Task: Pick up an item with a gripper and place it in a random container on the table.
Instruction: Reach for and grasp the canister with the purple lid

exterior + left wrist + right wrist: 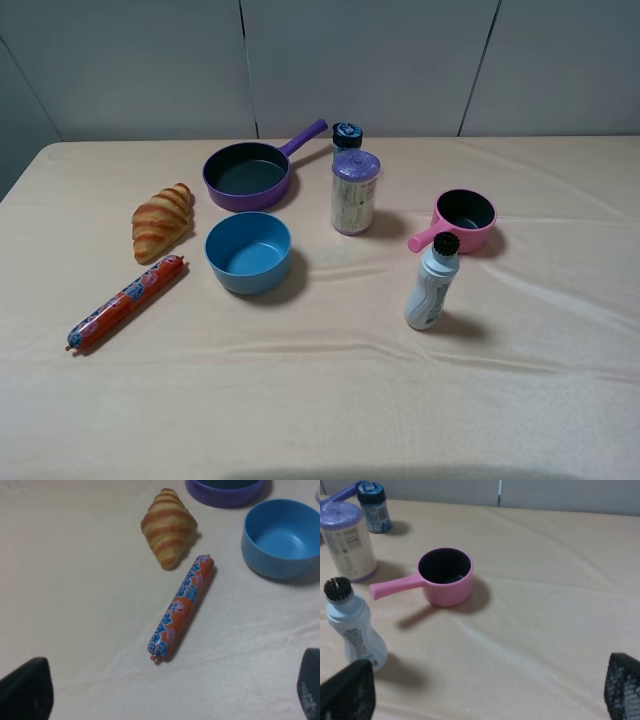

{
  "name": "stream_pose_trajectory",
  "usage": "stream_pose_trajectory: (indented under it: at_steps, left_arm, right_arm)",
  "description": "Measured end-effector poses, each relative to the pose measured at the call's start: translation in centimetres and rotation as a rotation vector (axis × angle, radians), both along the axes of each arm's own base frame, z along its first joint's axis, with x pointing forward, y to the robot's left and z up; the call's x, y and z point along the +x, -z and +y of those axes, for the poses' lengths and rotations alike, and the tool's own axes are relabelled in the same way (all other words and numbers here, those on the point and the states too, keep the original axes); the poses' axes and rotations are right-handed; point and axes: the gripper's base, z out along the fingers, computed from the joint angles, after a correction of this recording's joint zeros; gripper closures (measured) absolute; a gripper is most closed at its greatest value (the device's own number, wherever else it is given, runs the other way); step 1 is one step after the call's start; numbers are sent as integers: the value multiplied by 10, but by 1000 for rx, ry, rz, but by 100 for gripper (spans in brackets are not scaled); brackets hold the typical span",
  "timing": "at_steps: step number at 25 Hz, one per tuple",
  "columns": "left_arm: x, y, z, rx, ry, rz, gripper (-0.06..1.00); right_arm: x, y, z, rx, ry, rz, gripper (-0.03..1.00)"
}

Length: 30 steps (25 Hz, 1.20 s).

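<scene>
The tall clear jar (354, 192) with a purple lid stands upright at the middle back of the cloth-covered table (320, 400). It also shows in the right wrist view (347, 542). The purple frying pan (247, 175) sits just left of it, its handle pointing back right. The pan's rim shows in the left wrist view (225, 492). My left gripper (167, 692) is open and empty, above the table near the sausage. My right gripper (485, 690) is open and empty, well short of the pink saucepan. Neither gripper shows in the exterior view.
A small dark-capped blue jar (347, 136) stands behind the tall jar. A blue bowl (248, 252) sits in front of the pan. A croissant (162, 220) and an orange sausage (127, 301) lie at the left. A pink saucepan (465, 220) and a white squeeze bottle (432, 283) stand at the right.
</scene>
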Motion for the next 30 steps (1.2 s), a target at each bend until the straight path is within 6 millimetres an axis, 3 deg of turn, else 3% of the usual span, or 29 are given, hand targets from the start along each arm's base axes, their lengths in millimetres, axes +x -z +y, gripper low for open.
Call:
stream_pose_trajectory:
  at_steps: [30]
  left_arm:
    - [0, 0, 0, -4, 0, 0, -4]
  right_arm:
    - [0, 0, 0, 0, 0, 0, 27]
